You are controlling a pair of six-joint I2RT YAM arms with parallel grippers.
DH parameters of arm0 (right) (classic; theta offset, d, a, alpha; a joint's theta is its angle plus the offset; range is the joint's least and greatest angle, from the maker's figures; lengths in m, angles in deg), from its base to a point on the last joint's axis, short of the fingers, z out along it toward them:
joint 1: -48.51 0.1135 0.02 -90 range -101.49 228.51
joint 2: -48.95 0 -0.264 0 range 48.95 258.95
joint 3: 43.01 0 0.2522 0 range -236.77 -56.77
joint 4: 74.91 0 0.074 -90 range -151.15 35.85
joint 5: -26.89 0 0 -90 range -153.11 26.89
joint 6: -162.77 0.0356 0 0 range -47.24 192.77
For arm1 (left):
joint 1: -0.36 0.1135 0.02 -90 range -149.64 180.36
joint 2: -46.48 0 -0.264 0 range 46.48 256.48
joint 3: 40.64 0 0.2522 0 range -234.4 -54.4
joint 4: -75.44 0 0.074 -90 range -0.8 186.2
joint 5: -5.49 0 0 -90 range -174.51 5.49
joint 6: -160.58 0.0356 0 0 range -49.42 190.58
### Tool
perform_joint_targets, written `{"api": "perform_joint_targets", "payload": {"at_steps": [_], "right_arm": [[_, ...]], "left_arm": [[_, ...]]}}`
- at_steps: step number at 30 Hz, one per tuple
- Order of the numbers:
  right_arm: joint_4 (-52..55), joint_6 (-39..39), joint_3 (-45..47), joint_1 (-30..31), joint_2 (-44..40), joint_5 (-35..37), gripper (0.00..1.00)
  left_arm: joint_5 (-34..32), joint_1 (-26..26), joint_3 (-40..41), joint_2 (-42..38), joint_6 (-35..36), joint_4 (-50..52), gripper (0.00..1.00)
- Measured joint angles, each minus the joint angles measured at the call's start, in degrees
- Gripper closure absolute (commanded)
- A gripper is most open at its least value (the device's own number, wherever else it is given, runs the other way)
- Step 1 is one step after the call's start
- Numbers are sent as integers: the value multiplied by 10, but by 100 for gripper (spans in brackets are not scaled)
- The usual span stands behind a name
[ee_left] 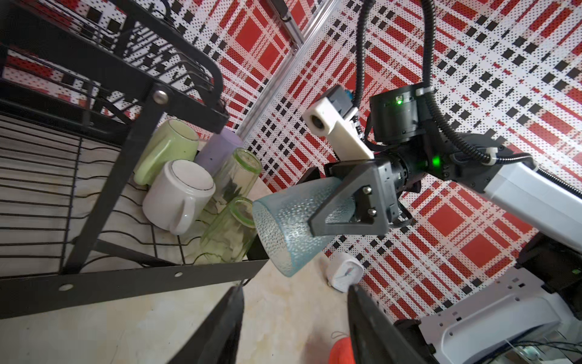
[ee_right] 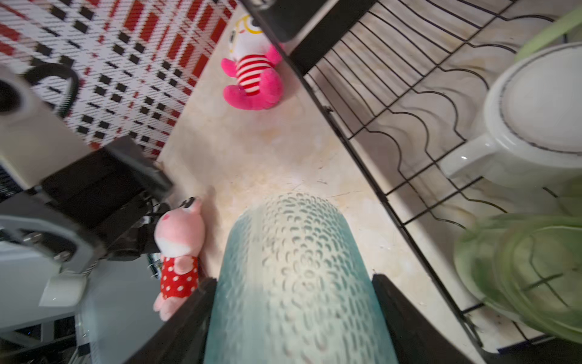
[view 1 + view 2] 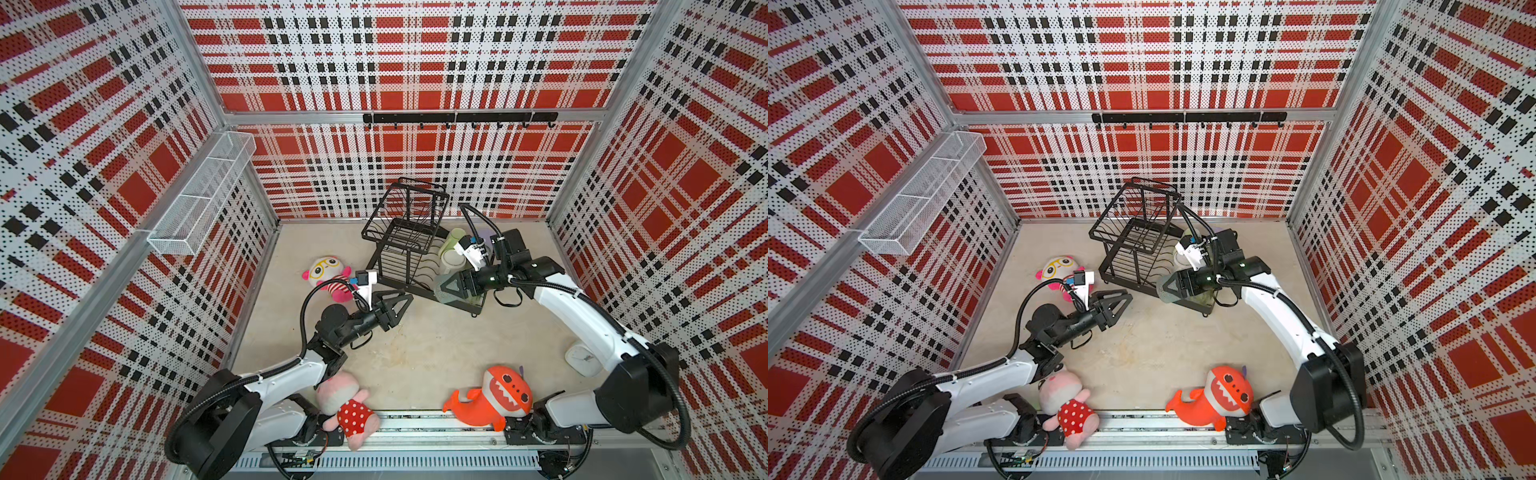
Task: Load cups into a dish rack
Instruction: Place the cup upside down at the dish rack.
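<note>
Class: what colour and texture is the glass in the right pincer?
Teal glass, dimpled all over; right wrist view shows best.

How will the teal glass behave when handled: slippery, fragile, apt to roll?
Its dimpled wall probably helps the right gripper hold the teal glass. It looks clear, so likely fragile against the dish rack. Round and tapered, it may roll if laid down.

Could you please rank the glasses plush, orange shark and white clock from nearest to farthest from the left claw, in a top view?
1. Glasses plush, beside the left claw.
2. Orange shark, at the front edge.
3. White clock, far right, by the right arm.
</note>
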Motion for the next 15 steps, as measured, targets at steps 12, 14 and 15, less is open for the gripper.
{"api": "perform_joint_targets", "payload": {"at_steps": [12, 14, 15], "right_arm": [[24, 30, -104, 30, 141, 167, 31], [26, 38, -107, 30, 151, 183, 31], [27, 40, -107, 30, 152, 189, 31]], "left_arm": [[-64, 3, 2, -35, 36, 88, 44], [-68, 3, 2, -36, 39, 95, 44], [-71, 3, 2, -37, 40, 98, 44]]}}
